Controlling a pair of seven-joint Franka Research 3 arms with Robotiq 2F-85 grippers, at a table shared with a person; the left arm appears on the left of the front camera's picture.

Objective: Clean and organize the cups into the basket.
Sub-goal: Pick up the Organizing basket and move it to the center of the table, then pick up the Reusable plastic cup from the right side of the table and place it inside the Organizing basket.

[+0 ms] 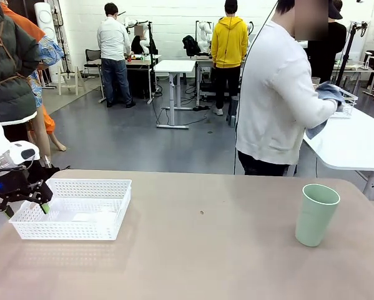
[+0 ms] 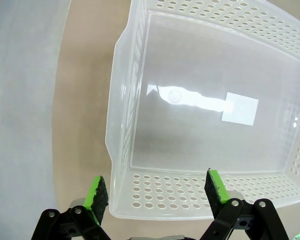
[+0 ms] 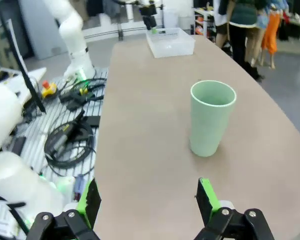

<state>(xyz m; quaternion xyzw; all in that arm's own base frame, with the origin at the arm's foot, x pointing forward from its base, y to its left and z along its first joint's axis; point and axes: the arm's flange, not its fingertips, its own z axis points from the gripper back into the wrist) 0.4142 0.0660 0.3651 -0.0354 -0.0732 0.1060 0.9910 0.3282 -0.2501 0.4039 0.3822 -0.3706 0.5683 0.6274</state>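
A pale mint green cup [image 1: 316, 214] stands upright and empty at the right of the table, also in the right wrist view as the cup [image 3: 210, 118], ahead of my open right gripper [image 3: 148, 197] and apart from it. The white perforated basket [image 1: 74, 209] sits at the left, empty apart from a label on its floor. My left gripper [image 1: 25, 201] hovers at the basket's left end, open, its green pads [image 2: 96, 192] straddling the near wall of the basket [image 2: 200, 197]. No brown cups are in view.
A person in a white top [image 1: 275, 100] stands beyond the far right edge, turned away, holding a cloth by a wire basket [image 1: 345, 103] on another table. Cables and the robot's base [image 3: 69, 135] lie off the table's edge beside my right arm.
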